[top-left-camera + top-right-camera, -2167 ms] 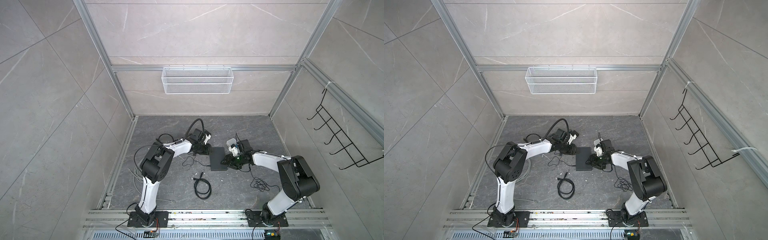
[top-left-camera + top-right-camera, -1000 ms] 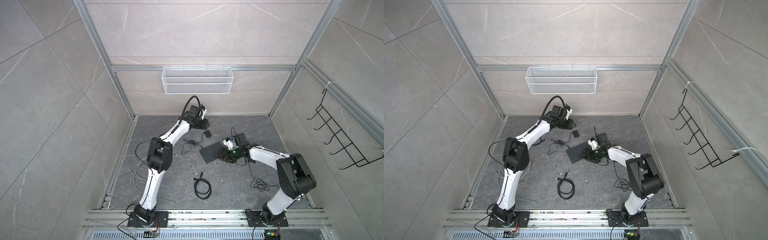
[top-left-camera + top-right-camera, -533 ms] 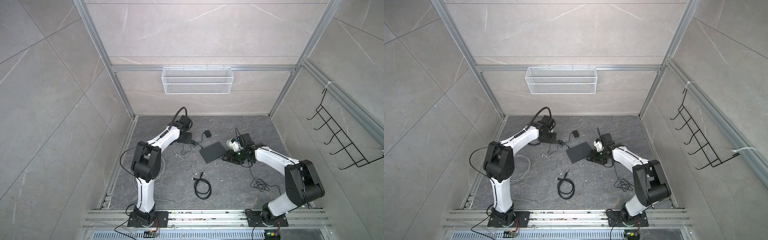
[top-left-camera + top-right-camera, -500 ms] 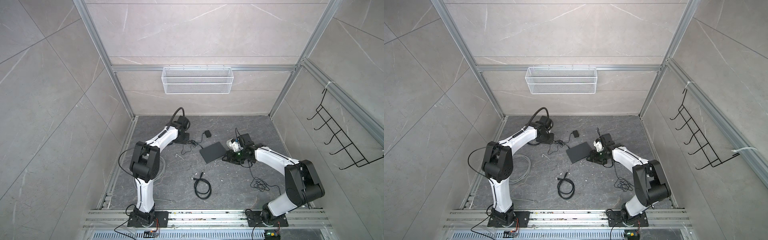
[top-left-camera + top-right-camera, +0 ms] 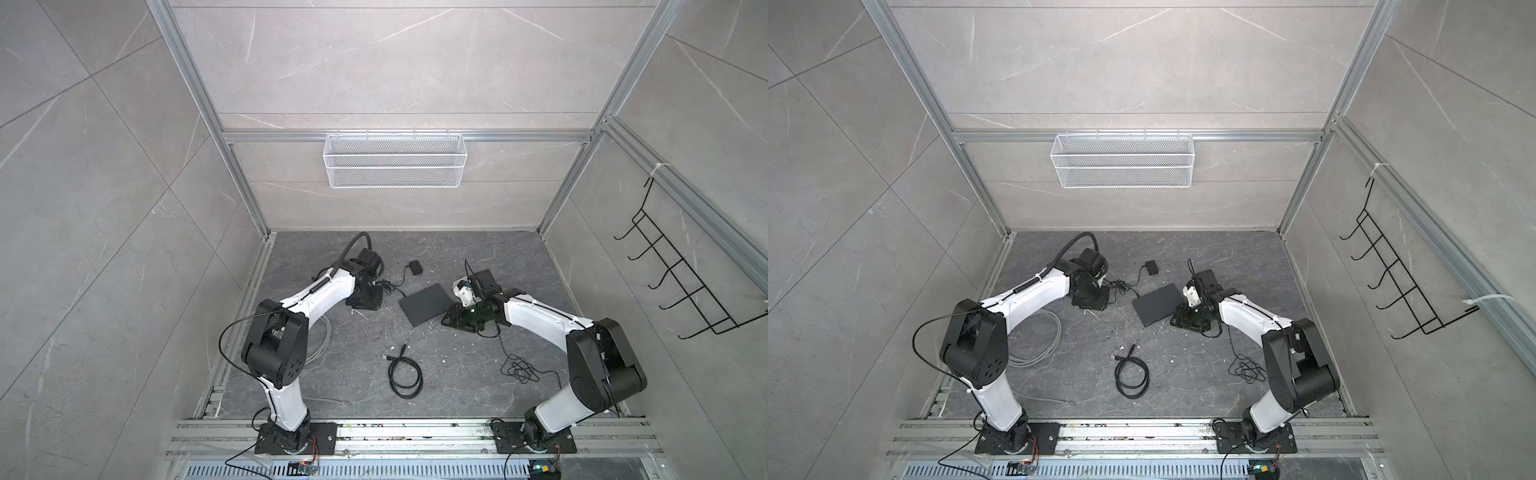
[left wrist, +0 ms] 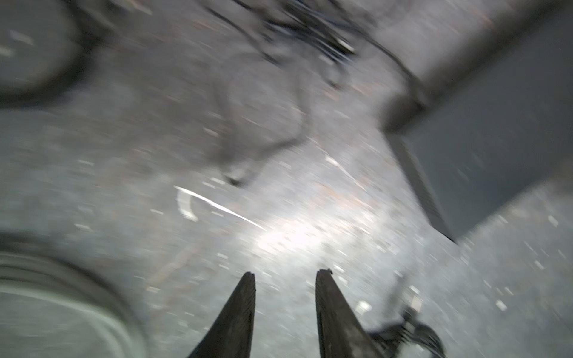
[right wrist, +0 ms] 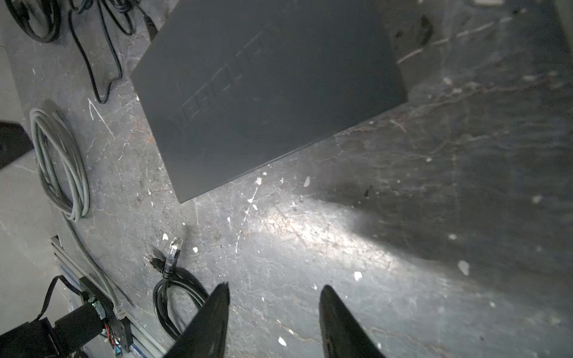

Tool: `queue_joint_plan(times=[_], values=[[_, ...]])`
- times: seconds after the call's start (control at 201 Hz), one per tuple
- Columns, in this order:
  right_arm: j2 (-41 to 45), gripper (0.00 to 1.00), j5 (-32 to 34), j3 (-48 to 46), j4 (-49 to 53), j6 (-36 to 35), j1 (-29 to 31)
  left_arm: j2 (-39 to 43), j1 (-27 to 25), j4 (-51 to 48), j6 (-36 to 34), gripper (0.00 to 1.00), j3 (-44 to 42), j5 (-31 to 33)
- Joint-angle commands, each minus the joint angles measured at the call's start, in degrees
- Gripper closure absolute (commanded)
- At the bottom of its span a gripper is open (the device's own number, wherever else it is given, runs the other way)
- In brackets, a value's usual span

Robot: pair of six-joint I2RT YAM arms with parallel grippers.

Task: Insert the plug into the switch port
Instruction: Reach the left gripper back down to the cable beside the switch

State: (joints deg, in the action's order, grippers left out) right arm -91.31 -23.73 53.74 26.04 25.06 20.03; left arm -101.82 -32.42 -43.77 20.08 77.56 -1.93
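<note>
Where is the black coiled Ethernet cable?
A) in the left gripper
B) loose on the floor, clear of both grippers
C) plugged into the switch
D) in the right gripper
B: the black coiled Ethernet cable lies loose on the floor, apart from the switch, and the left gripper and right gripper both show open, empty jaws.

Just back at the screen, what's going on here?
Neither arm holds anything. The left gripper and right gripper hover low over the floor, open and empty, either side of the black switch. The coiled black cable lies untouched nearer the arm bases, its plug on the floor, not inserted.
</note>
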Motion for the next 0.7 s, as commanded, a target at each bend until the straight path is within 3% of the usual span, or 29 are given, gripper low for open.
queue_joint_plan(times=[0.0, 0.164, 0.294, 0.692], values=[[-0.26, 0.50, 3.62, -0.98, 4.33, 2.26, -1.44, 2.84, -5.94, -0.59, 6.45, 0.64, -1.73, -2.55], [2.21, 0.50, 5.14, -2.73, 7.30, 2.13, -4.03, 2.20, -12.93, 1.60, 11.24, 0.62, -3.49, -4.65], [4.47, 0.50, 5.28, -5.40, 6.54, 2.53, -4.45, -0.40, -17.29, 1.48, 13.09, 0.60, -3.50, -2.66], [6.84, 0.51, 2.03, -9.79, 2.87, 4.01, -4.42, -7.99, -19.43, 3.03, 14.91, 0.62, -1.61, 3.45]])
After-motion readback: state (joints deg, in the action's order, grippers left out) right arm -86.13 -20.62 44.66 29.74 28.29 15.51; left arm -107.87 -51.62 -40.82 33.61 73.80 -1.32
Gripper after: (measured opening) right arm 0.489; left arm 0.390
